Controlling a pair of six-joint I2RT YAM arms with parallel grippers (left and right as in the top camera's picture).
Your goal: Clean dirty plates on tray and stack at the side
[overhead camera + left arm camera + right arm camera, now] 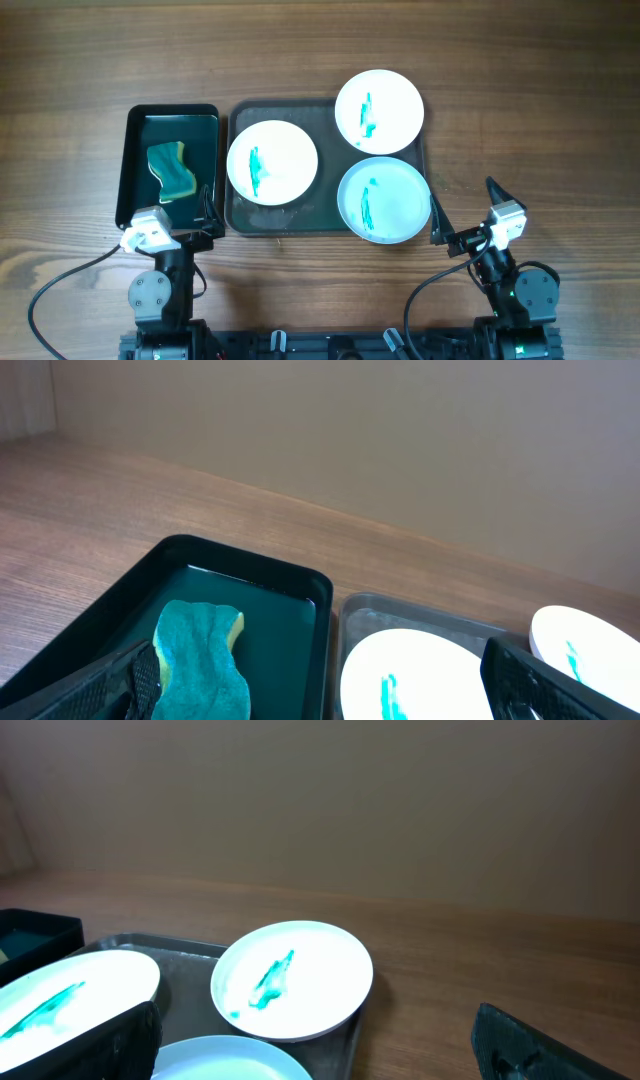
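Three plates lie on the grey tray [236,212], each smeared with teal. One white plate [280,160] is at the left, a second white plate [385,108] overhangs the far right corner, and a light blue plate [390,200] is at the near right. A teal and yellow sponge [172,170] rests in the black bin [125,170]. My left gripper [185,215] hovers open over the near edge between bin and tray. Open and empty as well, my right gripper [466,205] is just right of the blue plate.
The left wrist view shows the sponge [200,660], the bin's rim [250,565] and the left white plate [430,675]. The right wrist view shows the far white plate [310,970] and the blue plate [230,1060]. Bare wooden table surrounds the tray.
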